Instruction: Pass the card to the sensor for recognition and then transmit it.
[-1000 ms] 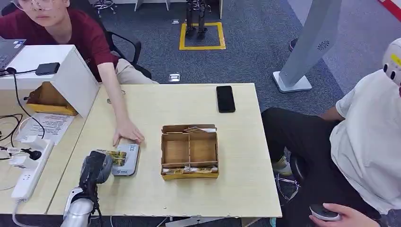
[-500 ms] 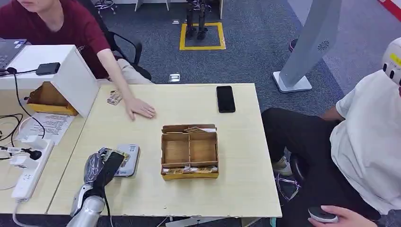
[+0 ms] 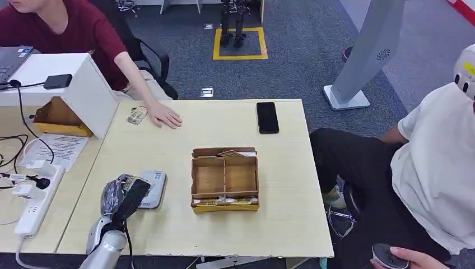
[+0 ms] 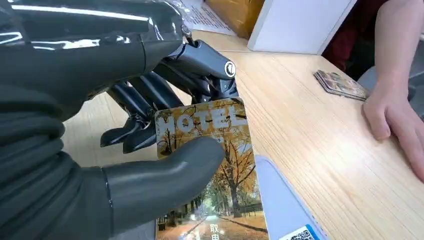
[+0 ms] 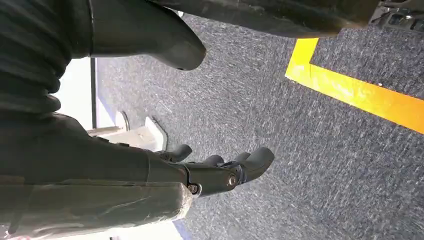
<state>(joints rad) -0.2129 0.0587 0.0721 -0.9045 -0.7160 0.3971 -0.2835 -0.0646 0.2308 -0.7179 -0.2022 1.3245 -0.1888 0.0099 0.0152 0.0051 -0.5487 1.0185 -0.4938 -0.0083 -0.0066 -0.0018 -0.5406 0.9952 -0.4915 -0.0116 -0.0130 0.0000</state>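
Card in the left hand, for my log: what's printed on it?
Golden autumn trees under "HOTEL", on the card; left wrist view.

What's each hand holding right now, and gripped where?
Left hand holds the hotel card, pinched near its top edge between thumb and fingers, over the grey sensor. Right hand holds nothing, fingers apart above the floor.

A pale wooden table (image 3: 280, 224) carried a divided cardboard box (image 3: 224, 179) at its middle. A black phone (image 3: 267, 117) lay near the far edge, a grey sensor (image 3: 152, 189) by the left side, and a person's hand (image 3: 164, 116) rested beside some cards (image 3: 135, 116).
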